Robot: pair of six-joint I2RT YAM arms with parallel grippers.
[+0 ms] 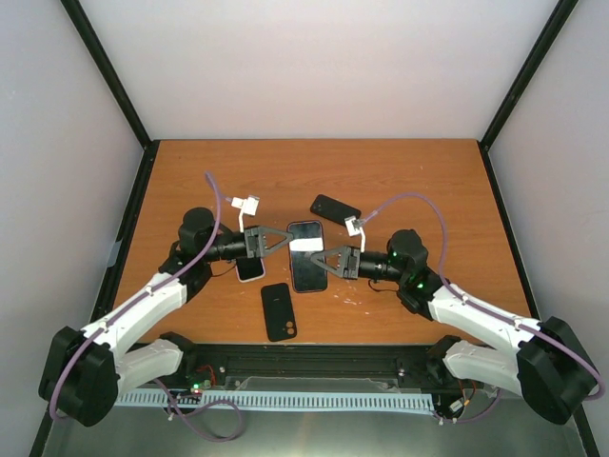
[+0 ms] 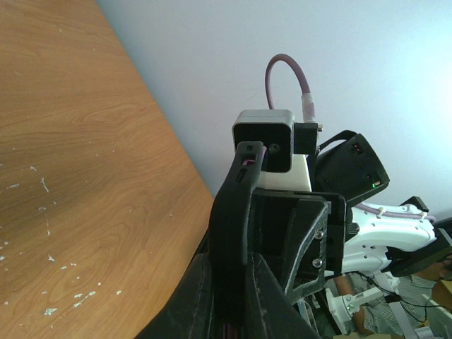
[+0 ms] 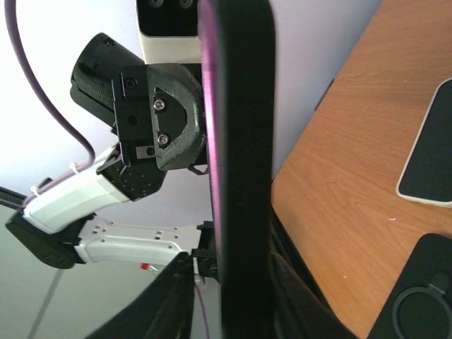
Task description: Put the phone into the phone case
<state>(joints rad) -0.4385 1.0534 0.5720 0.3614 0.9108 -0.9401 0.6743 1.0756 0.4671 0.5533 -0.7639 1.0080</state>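
A black-faced phone (image 1: 306,255) with a purple edge (image 3: 240,141) is held up between both grippers over the middle of the table. My left gripper (image 1: 288,236) is shut on its left edge (image 2: 236,212), both fingers pressed against it. My right gripper (image 1: 317,259) is at the phone's right edge. One of its fingers (image 3: 300,296) touches the phone, and the other finger (image 3: 173,289) stands apart with a gap showing. A black phone case (image 1: 278,311) with a camera cutout lies flat near the front, and its ring mark (image 3: 420,300) shows in the right wrist view.
A second phone with a light rim (image 1: 250,268) lies under my left arm and also shows as a light-rimmed phone (image 3: 431,152) in the right wrist view. A small black slab (image 1: 335,208) lies behind the held phone. Grey walls enclose the wooden table (image 1: 428,181).
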